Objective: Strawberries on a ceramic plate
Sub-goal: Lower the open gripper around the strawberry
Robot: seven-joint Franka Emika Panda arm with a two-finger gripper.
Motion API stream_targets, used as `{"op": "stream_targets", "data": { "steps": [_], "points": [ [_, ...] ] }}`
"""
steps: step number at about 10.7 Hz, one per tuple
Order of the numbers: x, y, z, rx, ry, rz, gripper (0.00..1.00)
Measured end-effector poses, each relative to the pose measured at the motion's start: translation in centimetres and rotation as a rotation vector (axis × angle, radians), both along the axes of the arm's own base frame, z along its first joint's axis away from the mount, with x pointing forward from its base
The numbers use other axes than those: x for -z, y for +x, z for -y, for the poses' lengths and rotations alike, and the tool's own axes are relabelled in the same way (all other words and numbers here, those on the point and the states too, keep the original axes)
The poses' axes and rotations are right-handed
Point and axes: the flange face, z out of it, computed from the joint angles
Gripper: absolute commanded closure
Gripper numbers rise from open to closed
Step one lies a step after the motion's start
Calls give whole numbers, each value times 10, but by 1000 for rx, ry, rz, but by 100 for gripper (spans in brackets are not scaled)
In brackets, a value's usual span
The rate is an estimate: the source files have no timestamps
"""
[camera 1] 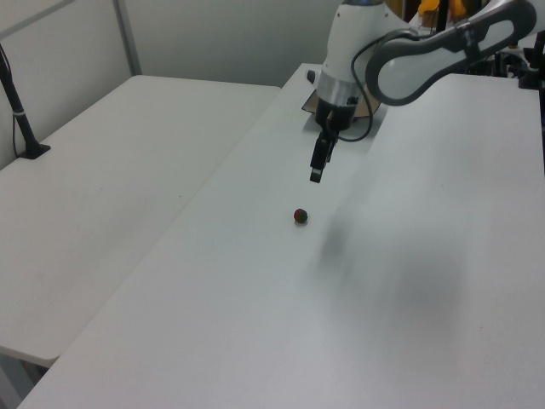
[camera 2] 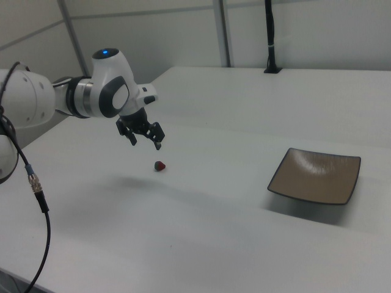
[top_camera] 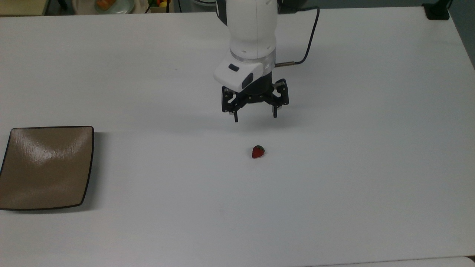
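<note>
While tool point(top_camera: 255, 118) hangs spread | strawberry point(top_camera: 258, 151) on white table point(top_camera: 334, 185)

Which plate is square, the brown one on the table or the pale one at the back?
The brown ceramic plate on the table: straight edges, four corners, empty. The pale plate behind is round and holds orange food.

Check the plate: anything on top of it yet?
Nothing. The plate shows a bare glossy surface in the top and right views. The strawberry lies on the table, and the gripper hangs above the table near it, jaws open.
</note>
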Motion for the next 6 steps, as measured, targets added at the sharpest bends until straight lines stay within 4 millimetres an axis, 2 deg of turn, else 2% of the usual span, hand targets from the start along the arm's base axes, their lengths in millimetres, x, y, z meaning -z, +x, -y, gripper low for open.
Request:
{"op": "stream_targets", "data": {
  "steps": [6],
  "points": [
    [51,15,-5,-3,2,35,0]
  ]
}}
